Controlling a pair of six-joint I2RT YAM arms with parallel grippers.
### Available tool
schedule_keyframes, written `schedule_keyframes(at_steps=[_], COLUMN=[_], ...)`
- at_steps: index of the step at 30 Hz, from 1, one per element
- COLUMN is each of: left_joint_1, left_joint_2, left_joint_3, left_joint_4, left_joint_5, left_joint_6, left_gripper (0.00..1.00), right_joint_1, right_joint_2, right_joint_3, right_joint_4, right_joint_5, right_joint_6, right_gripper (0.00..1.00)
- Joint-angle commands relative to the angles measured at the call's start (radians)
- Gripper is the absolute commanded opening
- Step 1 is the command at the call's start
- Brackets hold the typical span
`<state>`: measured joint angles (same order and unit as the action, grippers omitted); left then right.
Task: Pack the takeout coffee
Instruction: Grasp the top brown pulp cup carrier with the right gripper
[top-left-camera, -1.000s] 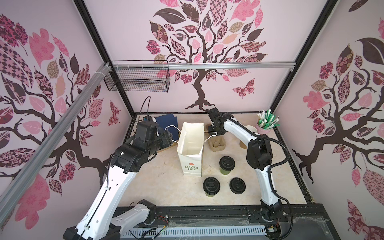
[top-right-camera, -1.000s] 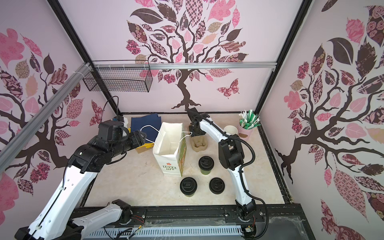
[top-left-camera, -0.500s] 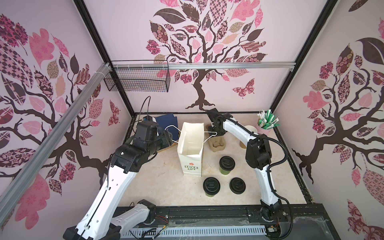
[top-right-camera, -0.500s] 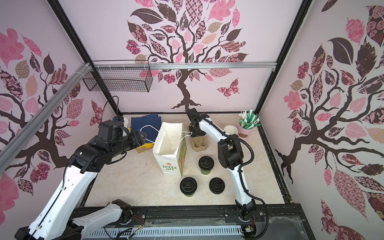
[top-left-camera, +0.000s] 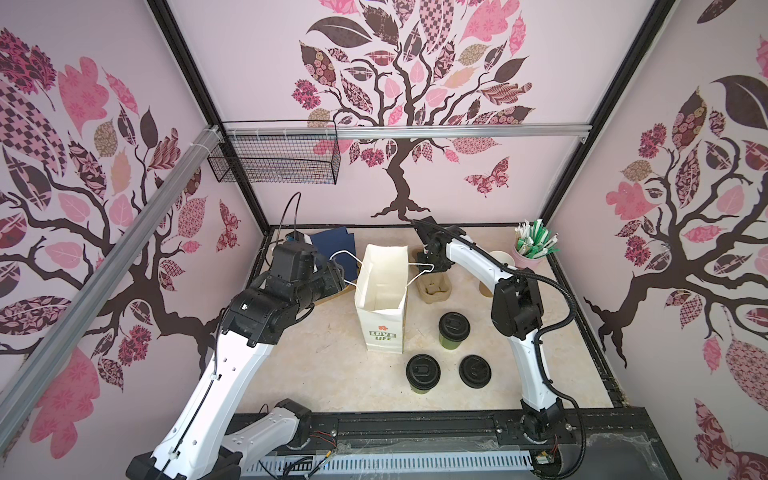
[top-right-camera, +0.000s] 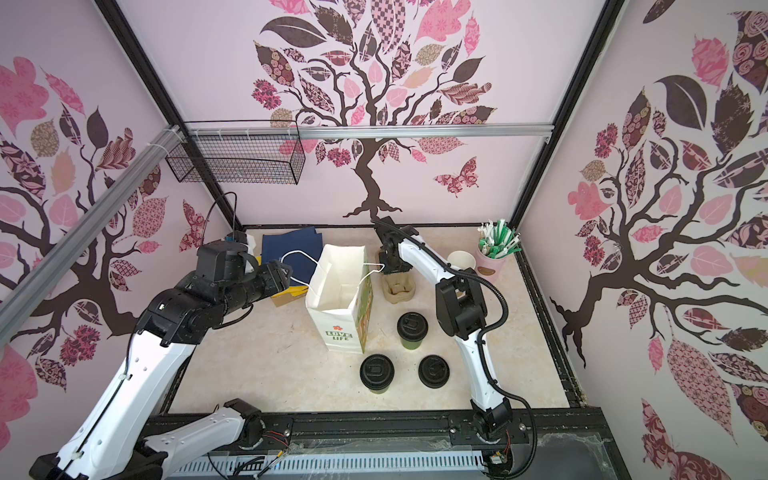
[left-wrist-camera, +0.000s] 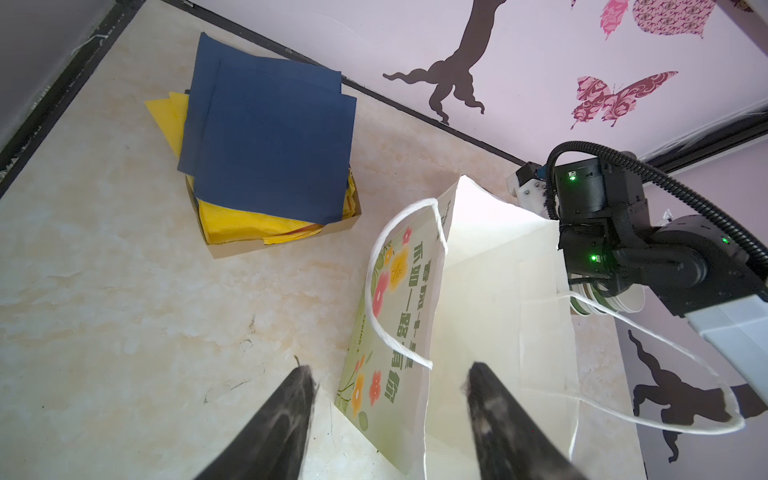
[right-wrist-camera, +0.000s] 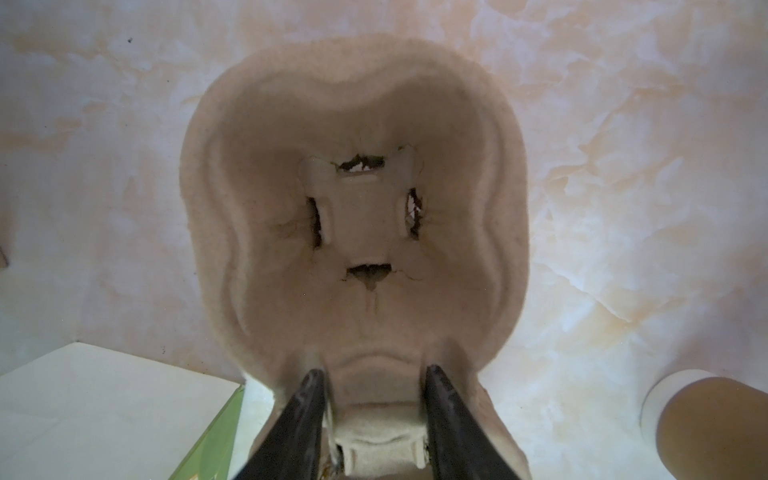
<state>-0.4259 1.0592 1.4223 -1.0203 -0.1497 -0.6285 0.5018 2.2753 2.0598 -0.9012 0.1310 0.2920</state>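
Though unseen overhead (wrist-only), carrier (right-wrist-camera: 357, 232) tears

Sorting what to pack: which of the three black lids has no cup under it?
The loose lid farthest from the bag; the other two cap green cups.

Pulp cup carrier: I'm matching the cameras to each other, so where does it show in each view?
In a top view: pulp cup carrier, just right of the paper bag.
In a top view: the carrier, same spot.
Left wrist: not in it.
Right wrist: fills the centre.
Shared landmark: the paper bag.
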Motion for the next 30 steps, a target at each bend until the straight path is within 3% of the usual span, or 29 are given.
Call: schedule_keyframes(at_steps=[1, 11, 30], left_joint_1=[0.003, 0.003, 0.037], left_joint_2=[-0.004, -0.003, -0.006], left_joint_3=[0.043, 0.049, 0.092], left_joint_4=[-0.001, -0.003, -0.066], left_joint_5=[-0.010, -0.020, -0.058], left_joint_6=[0.010, 0.012, 0.026], left_gripper=[0.63, 0.63, 0.68], right_joint_1=[0.001, 0.001, 0.001], right_joint_2=[0.056, 0.038, -0.099], right_joint_3=[0.033, 0.050, 0.109], right_joint_4=[-0.031, -0.041, -0.132], right_joint_5=[0.007, 0.005, 0.035], right_joint_6=[0.015, 0.010, 0.018], right_gripper=[0.43, 0.31, 0.31])
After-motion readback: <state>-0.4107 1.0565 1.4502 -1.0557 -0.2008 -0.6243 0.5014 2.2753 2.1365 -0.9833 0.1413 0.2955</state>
